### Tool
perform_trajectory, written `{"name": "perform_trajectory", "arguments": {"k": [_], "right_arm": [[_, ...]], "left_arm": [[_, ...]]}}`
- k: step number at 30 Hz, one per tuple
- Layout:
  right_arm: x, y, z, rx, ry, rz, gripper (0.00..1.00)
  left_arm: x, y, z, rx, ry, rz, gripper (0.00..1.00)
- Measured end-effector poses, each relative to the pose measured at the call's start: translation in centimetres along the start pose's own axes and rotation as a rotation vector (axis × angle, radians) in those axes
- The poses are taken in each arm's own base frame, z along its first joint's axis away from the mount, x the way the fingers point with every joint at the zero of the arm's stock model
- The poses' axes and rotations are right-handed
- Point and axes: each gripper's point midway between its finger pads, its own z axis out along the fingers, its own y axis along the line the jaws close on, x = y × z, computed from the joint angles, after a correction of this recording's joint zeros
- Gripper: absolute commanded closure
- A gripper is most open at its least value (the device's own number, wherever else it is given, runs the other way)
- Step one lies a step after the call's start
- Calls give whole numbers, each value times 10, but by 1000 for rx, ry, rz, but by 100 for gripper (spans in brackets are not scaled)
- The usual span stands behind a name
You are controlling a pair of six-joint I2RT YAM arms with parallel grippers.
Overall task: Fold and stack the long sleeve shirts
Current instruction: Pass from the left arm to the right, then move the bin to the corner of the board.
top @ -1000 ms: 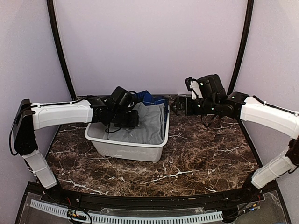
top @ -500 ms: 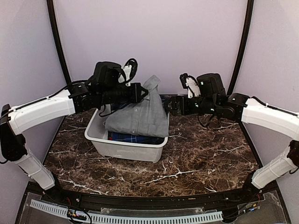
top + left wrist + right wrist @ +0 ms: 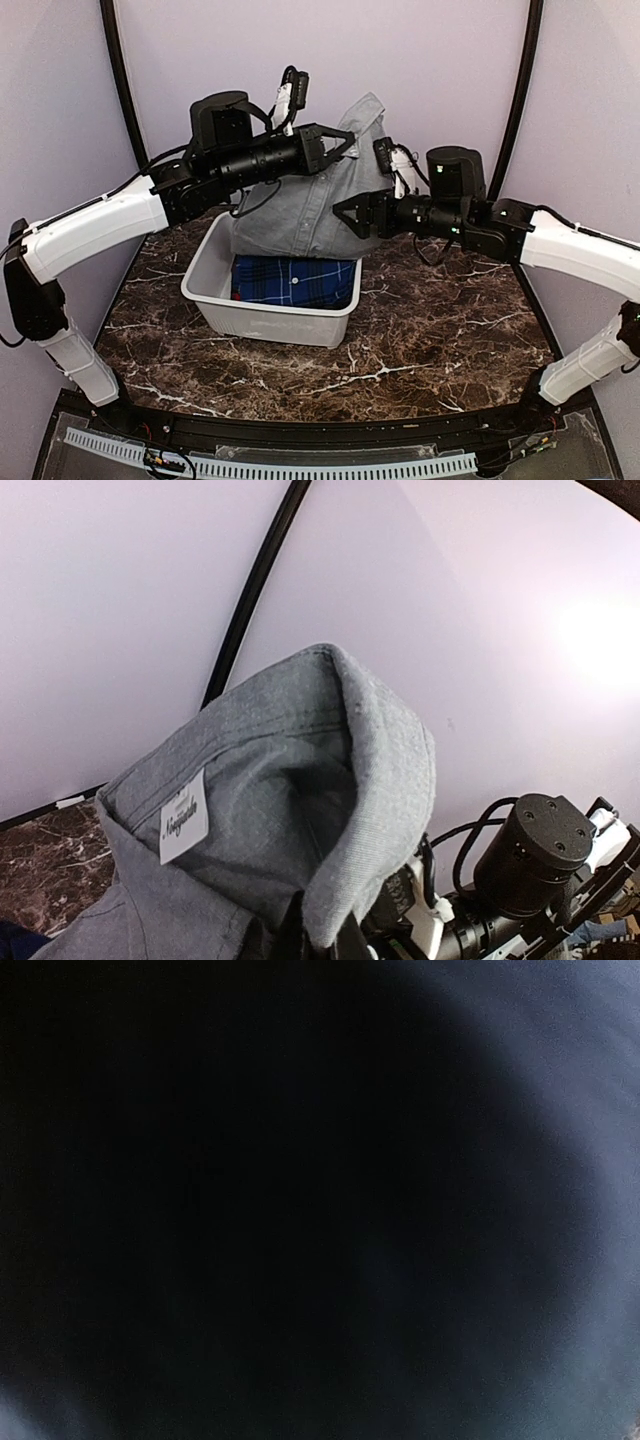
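The left gripper [image 3: 343,142], pinched shut on the grey shirt [image 3: 300,205], has pulled it up out of the tub [image 3: 265,320]. It hangs above the tub, ready to spread. The plaid shirt [image 3: 290,280] waits inside the tub. The right gripper [image 3: 348,215], fingers apart, maybe touches the cloth.
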Motion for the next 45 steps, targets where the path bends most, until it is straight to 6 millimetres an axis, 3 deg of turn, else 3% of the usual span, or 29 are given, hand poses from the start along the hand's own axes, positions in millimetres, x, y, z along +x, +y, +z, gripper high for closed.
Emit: {"name": "perform_trajectory", "arguments": {"k": [2,6,7,11,14,16,20,23,28,32,35,39,42,45], "right_arm": [[-7,2,1,-4,-22,-4,41],[-22,1,0,19,-69,5,93],[-26,-1,0,34,-81,5,100],[-50,-15,-9,147,-139,2,100],[-75,-32,-23,285,-183,-11,100],[-92,-44,-32,366,-210,-23,100],[-130,-81,-64,565,-271,-37,100],[-158,-118,-99,736,-320,-41,100],[-179,-153,-145,948,-359,-68,100],[-175,-157,-153,999,-315,-118,100],[-161,-160,-144,1000,-266,-144,100],[-109,-164,-108,959,-110,-176,100],[-59,-172,-77,917,16,-165,100],[-8,-182,-62,899,133,-136,100]], "left_arm": [[0,-8,5,32,-1,2,100],[3,-11,9,52,2,2,100],[3,-11,10,52,2,2,97],[-3,-12,10,50,-15,4,76],[-10,-14,9,49,-36,5,53],[-14,-14,9,44,-47,4,46],[-14,-11,9,26,-52,-3,36],[-14,-8,9,12,-55,-6,30],[-1,1,7,-18,-30,-18,26],[17,8,8,-34,19,-37,26],[29,9,12,-27,56,-61,25],[62,8,32,-19,149,-88,25],[106,6,58,-27,257,-100,25],[154,7,74,-52,371,-102,25]]}}
